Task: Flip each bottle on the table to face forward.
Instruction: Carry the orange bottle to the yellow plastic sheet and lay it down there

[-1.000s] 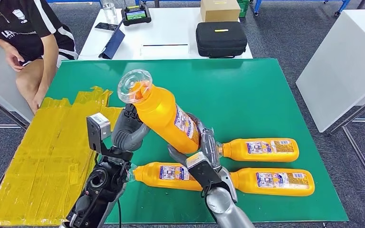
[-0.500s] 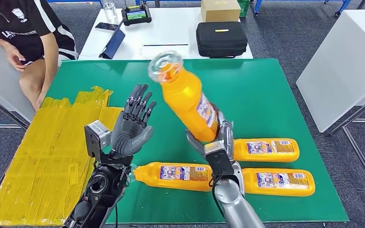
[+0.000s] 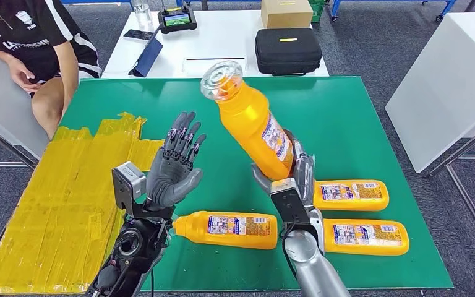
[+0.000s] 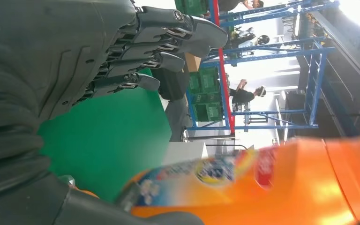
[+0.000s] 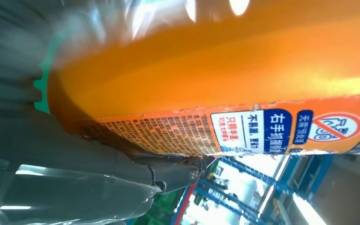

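Note:
My right hand [image 3: 290, 176] grips the base of an orange bottle [image 3: 250, 124] and holds it tilted above the green table [image 3: 334, 117], its clear cap [image 3: 221, 79] pointing up and away. The right wrist view has the same bottle [image 5: 225, 70] close up with its printed label. My left hand [image 3: 176, 167] is raised beside it, fingers spread, holding nothing; in the left wrist view those fingers [image 4: 168, 42] stand apart over the green top. Three more orange bottles lie on their sides: one near the front [image 3: 226, 229], two on the right [image 3: 349, 195] [image 3: 365, 236].
A yellow taped sheet [image 3: 55, 210] covers the table's left part. A person [image 3: 31, 49] sits at the far left corner. Behind the green table a white table [image 3: 222, 40] carries a black case [image 3: 287, 51], a cardboard box [image 3: 286, 12] and a tablet.
My left hand stayed open and barely moved. My right hand carried the bottle to the right and stood it more upright.

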Controlling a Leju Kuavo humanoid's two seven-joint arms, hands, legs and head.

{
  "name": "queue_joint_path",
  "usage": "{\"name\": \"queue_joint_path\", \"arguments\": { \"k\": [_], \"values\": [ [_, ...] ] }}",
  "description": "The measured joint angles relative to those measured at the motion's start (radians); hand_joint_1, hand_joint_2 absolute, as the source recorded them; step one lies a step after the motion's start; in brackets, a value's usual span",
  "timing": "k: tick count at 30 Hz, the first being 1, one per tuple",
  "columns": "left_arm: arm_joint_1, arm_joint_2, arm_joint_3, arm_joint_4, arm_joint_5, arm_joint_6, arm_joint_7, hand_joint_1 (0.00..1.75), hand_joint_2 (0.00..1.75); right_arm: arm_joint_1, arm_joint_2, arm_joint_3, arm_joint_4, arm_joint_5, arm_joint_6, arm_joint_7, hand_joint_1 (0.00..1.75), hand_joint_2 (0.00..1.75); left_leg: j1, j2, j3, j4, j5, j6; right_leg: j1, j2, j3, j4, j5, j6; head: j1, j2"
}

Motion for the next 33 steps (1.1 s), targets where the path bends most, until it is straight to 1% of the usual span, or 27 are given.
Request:
{"name": "queue_joint_path", "arguments": {
  "k": [3,7,9,12,18,24,25,28,29,33],
  "values": [
    [0.0,0.0,-0.001,-0.001,-0.002,0.0,0.0,0.0,1.75,-0.01,0.008,0.027,0.036,0.066,0.016,0.025,1.75,1.75,0.0,0.0,0.0,0.0,0.0,0.0,0.0,0.0,0.0,0.0,0.0,0.0,0.0,0.0],
    [0.0,0.0,-0.001,0.001,-0.001,-0.005,0.0,0.0,1.75,-0.018,0.026,0.096,0.1,0.197,0.03,0.068,1.75,1.75,0.0,0.0,0.0,0.0,0.0,0.0,0.0,0.0,0.0,0.0,0.0,0.0,0.0,0.0],
    [0.0,0.0,0.0,0.002,0.004,-0.008,-0.002,0.0,1.75,-0.021,0.032,0.129,0.123,0.24,0.05,0.096,1.75,1.75,0.0,0.0,0.0,0.0,0.0,0.0,0.0,0.0,-0.001,0.0,0.0,0.0,0.0,0.0],
    [0.001,0.0,0.004,0.005,0.009,-0.008,-0.004,0.0,1.75,-0.029,0.035,0.159,0.14,0.269,0.068,0.124,1.75,1.75,0.0,0.0,0.0,0.0,0.0,0.0,0.0,0.0,-0.001,0.0,0.0,0.0,0.0,0.0],
    [0.003,0.0,0.014,0.008,0.01,-0.008,-0.006,0.0,1.75,-0.043,0.036,0.175,0.157,0.284,0.075,0.136,1.75,1.75,0.0,0.0,0.0,0.0,0.0,0.0,-0.001,0.0,-0.001,0.0,0.0,0.0,0.0,0.0],
    [0.01,0.0,0.025,0.011,0.016,-0.009,-0.006,0.0,1.75,-0.049,0.035,0.201,0.157,0.36,0.078,0.158,1.75,1.75,0.0,0.0,0.0,0.0,0.0,0.0,0.0,0.0,-0.001,0.0,0.0,0.0,0.0,0.0],
    [0.012,0.0,0.026,0.012,0.016,-0.009,-0.006,0.1,1.75,-0.048,0.035,0.207,0.156,0.363,0.077,0.156,1.75,1.75,0.0,0.0,0.0,0.0,0.0,0.0,0.0,0.0,-0.001,0.0,0.0,0.0,0.0,0.0],
    [0.018,0.0,0.028,0.017,0.017,-0.012,-0.006,1.32,1.75,-0.046,0.029,0.224,0.151,0.348,0.075,0.148,1.75,1.75,0.0,0.0,-0.001,0.0,0.0,0.0,0.0,0.0,-0.001,0.0,0.0,0.0,0.0,0.0],
    [0.02,0.0,0.029,0.019,0.019,-0.013,-0.007,1.63,1.75,-0.044,0.027,0.227,0.148,0.339,0.075,0.145,1.75,1.75,0.0,0.0,-0.001,0.0,0.0,0.0,0.0,0.0,-0.001,0.0,0.0,0.0,0.0,0.0],
    [0.024,0.0,0.03,0.029,0.035,-0.016,-0.015,1.64,1.75,-0.032,0.016,0.239,0.132,0.313,0.075,0.139,1.75,1.75,0.0,0.0,-0.001,0.0,0.0,0.0,0.0,0.0,-0.001,0.0,0.0,0.0,0.0,0.0]
  ]
}}
